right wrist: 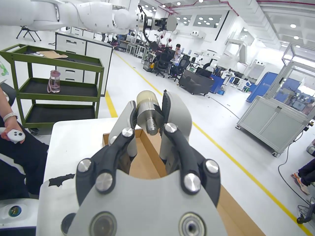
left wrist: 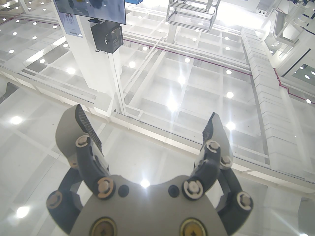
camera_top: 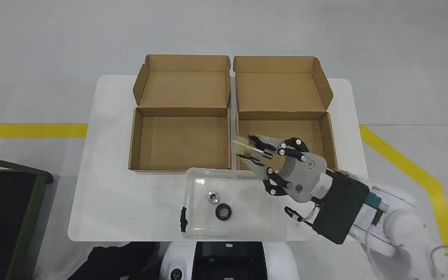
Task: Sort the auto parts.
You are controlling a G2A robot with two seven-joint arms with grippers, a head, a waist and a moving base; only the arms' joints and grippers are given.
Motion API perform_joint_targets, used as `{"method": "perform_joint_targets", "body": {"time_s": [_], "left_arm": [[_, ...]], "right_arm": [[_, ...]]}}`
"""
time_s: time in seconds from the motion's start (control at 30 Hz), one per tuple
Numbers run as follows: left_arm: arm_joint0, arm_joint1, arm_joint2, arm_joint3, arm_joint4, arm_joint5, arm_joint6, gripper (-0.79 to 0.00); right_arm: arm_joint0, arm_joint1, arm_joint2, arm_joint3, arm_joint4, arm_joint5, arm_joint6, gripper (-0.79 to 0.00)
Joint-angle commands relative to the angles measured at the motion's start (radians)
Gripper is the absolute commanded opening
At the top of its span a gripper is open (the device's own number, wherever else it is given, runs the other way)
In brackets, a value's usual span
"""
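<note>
Bolt [right wrist: 147, 111] clamped across smooth barrel by right gripper [right wrist: 149, 105] (judged heavy, rigid, slick; avoid threads); left gripper [left wrist: 145, 112] spread wide.

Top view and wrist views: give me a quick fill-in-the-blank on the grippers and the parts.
The right gripper is shut on a metal part with a ____ stud.
The left gripper is ____.
The clear bin holds ____ parts, a small silver piece and a black ring.
Missing words: threaded; open; two.
</note>
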Motion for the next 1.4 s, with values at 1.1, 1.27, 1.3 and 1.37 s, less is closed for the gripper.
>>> {"method": "perform_joint_targets", "body": {"time_s": [1.1,1.27,1.3,1.37], "left_arm": [[0.000,0.000,0.000,0.000,0.000,0.000,0.000,0.000],[0.000,0.000,0.000,0.000,0.000,0.000,0.000,0.000],[0.000,0.000,0.000,0.000,0.000,0.000,0.000,0.000],[0.000,0.000,0.000,0.000,0.000,0.000,0.000,0.000]], "right_arm": [[-0.014,-0.002,0.001,0.158,-0.007,-0.274,0.266,-0.785],[-0.039,0.009,0.050,0.206,0.014,-0.304,0.374,-0.785],[-0.047,0.011,0.059,0.211,0.020,-0.310,0.397,-0.785],[-0.061,0.015,0.080,0.223,0.029,-0.305,0.432,-0.785]]}}
